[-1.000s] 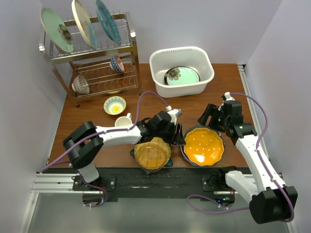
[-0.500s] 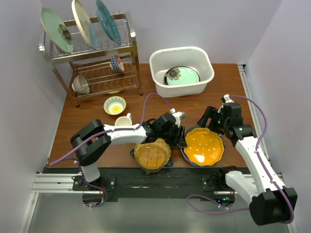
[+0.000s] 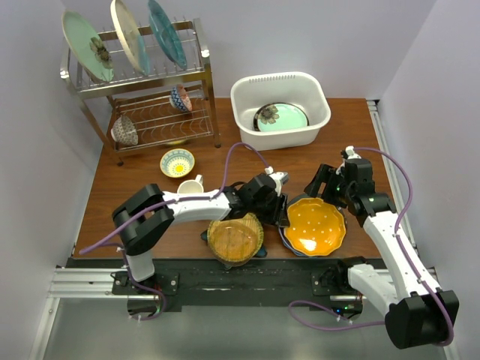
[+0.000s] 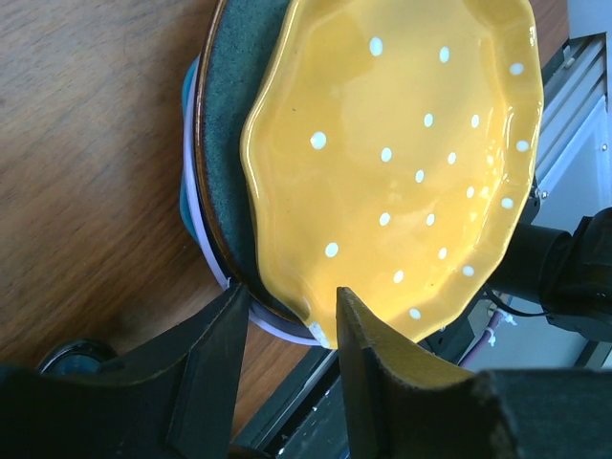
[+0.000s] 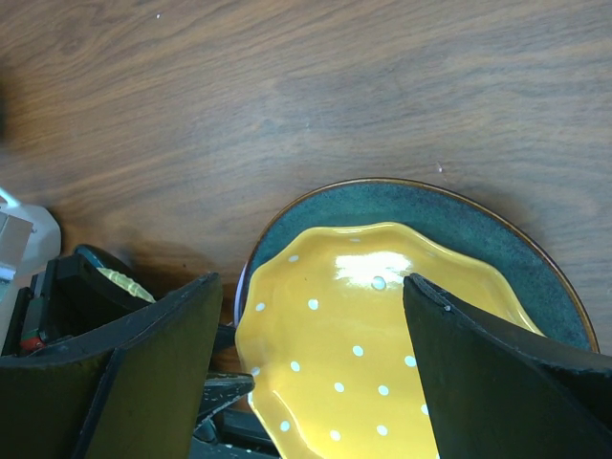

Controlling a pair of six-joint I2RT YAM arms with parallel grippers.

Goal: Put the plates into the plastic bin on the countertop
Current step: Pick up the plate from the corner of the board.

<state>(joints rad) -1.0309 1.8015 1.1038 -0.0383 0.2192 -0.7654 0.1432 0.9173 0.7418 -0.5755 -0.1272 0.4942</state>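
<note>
No word, brand, number or sign can be read in any of the views. The only marks on the orange dotted plate (image 4: 402, 163) are plain white dots, not characters. The flower on the mint plate (image 3: 281, 116) in the plastic bin (image 3: 244, 124) is a picture without lettering. A white connector (image 3: 276, 178) on the left arm might carry print, but in the top view it is too small to tell.
</note>
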